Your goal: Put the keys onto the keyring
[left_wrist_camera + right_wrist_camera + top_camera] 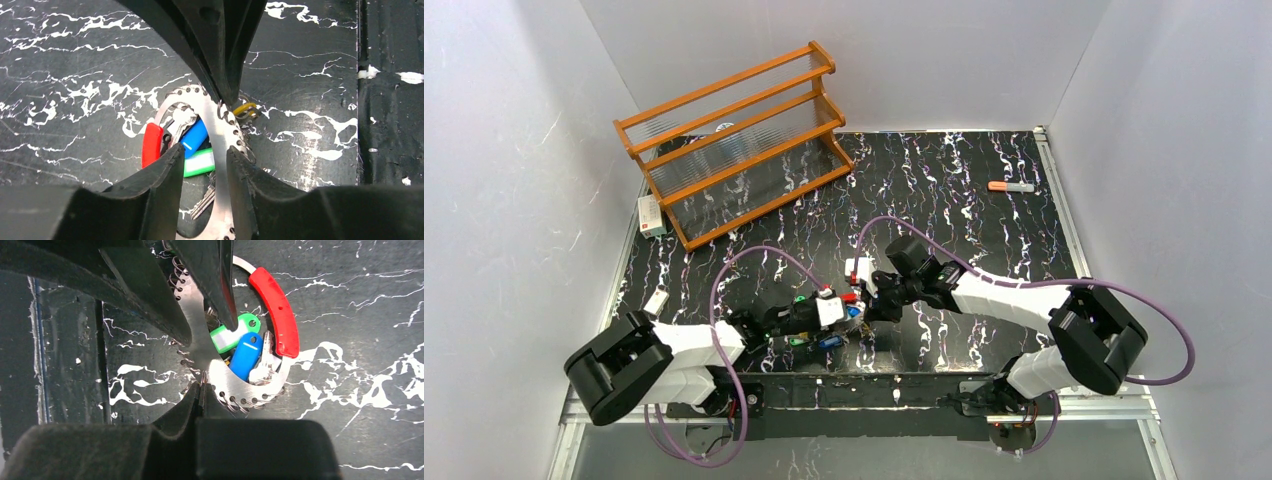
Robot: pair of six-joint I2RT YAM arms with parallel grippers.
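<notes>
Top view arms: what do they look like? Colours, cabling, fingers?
Both match: the left arm and right arm have white link shells with bulky black joint housings. A purple cable loops along each. The wrist views show matte black fingers, finely ridged along the inner edge.

Wooden rack (734, 140) far L, small box (652, 215) beside it, orange-cap marker (1011, 186) far R, blk marbled table (944, 180)

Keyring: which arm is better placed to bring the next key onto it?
Left, probably. The right gripper is shut on the edge of the keyring, steadying it. The left gripper stands open astride it, right beside the keys.
</notes>
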